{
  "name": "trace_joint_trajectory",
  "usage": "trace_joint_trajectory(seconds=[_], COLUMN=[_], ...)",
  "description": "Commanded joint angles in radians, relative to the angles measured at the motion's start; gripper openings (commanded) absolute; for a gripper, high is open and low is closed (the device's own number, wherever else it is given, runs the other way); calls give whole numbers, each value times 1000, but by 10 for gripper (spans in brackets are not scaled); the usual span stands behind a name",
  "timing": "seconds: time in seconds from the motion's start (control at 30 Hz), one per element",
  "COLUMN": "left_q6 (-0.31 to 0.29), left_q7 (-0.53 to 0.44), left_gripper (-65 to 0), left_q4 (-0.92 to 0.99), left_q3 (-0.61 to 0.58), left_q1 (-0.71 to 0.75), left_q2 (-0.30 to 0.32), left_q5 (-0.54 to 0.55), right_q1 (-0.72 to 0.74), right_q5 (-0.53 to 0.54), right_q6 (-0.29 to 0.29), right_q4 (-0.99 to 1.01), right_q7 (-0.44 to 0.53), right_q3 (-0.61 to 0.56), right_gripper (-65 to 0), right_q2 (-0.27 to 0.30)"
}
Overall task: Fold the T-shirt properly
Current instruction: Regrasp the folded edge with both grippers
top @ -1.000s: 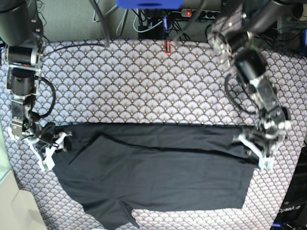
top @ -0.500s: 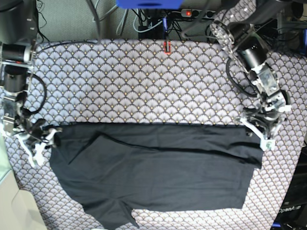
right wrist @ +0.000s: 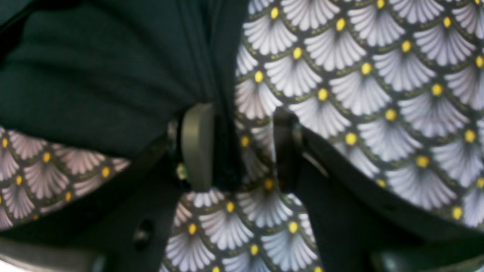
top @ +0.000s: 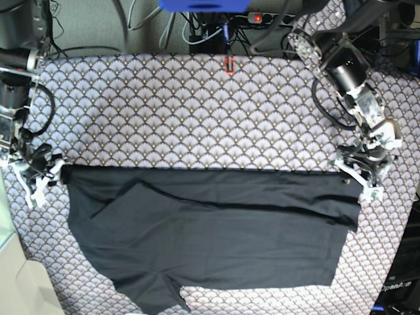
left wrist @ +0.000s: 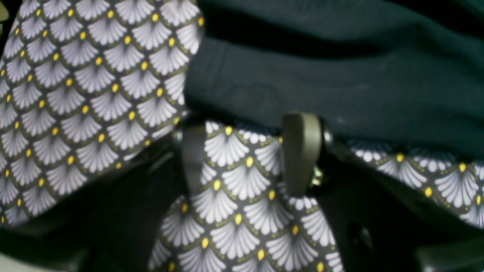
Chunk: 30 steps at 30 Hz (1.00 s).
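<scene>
Patterned bench [top: 197,111] carries the T-shirt [top: 216,236]; both grippers (left [left wrist: 245,151], right [right wrist: 242,145]), fingers apart, should regrip matching corners evenly.

arms [top: 341,65]: black-silver segments | looped black cables | tool [top: 365,177]: white fingers

White "OpenArm" lettering, partly cut off, on dark robot base [top: 399,289]
</scene>
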State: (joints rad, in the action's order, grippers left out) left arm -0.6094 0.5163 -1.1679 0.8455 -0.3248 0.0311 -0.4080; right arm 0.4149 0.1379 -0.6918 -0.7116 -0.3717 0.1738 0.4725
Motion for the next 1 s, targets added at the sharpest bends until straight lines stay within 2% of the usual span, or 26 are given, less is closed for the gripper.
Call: trace_joint_trajectory(seconds=[0.0,0.13,0.37,0.53,0.87,0.97], left_q6=[4,4,4,4,6,6], left_q7=[-23,-21,-21,-21,-25,-63], left_gripper=[-325,-325,-325,-325,-324,-324], left_q4=[-22,-22,-8,-1,139,148], left_q3=[1,5,94,93,97,97], left_q1=[-26,-27,-55,-55,-132,-145], left_q2=[25,33,54,54,60,59], left_q5=[11,11,11,11,11,11], right_q1=[17,2,2,2,0,-4], right_q5=[15,15,13,13,12,12], right_q6=[-6,-6,-6,-6,-6,-6], right_q4=[-16,-16,-16,-16,-16,-15], right_q7=[17,18,18,18,18,18], right_q3=[5,2,-1,-1,-1,-1], right_gripper=[-375,-375,-375,-375,-375,-375], right_q2=[12,5,-13,-14,-28,-28])
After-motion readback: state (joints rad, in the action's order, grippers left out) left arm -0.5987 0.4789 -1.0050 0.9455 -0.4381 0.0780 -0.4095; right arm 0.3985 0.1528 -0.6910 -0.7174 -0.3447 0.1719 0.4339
